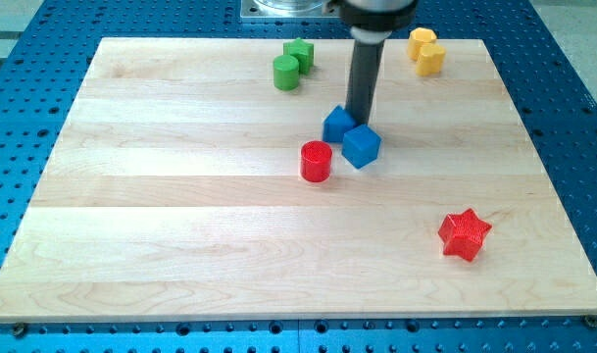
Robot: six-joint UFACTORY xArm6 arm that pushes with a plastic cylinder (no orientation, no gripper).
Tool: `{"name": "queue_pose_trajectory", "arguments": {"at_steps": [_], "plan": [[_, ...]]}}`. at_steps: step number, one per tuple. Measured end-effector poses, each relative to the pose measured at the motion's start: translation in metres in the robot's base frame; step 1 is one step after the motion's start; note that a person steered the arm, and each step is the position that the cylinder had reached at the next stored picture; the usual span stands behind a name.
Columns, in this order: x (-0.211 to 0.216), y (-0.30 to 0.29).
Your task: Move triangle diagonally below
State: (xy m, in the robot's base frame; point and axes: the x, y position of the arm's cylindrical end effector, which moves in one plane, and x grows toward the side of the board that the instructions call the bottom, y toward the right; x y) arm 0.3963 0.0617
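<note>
A blue triangle block [337, 124] sits on the wooden board a little above the middle, touching a blue cube [361, 146] at its lower right. My tip [358, 120] stands at the triangle's right edge, just above the cube. The rod rises from there to the view's top. A red cylinder [317, 161] lies just left of the cube and below the triangle.
A green cylinder [286, 72] and a green block [299, 53] sit near the board's top edge. Two yellow blocks [426, 51] sit at the top right. A red star [465, 234] lies at the lower right. The board [161, 216] rests on a blue perforated table.
</note>
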Motion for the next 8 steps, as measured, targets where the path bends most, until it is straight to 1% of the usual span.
{"name": "queue_pose_trajectory", "arguments": {"at_steps": [1, 2, 3, 4, 5, 6, 7, 8], "plan": [[0.018, -0.071], [0.020, -0.203], [0.027, -0.189], [-0.009, -0.099], [0.044, -0.129], [0.121, -0.227], [0.119, -0.217], [0.147, -0.171]]}}
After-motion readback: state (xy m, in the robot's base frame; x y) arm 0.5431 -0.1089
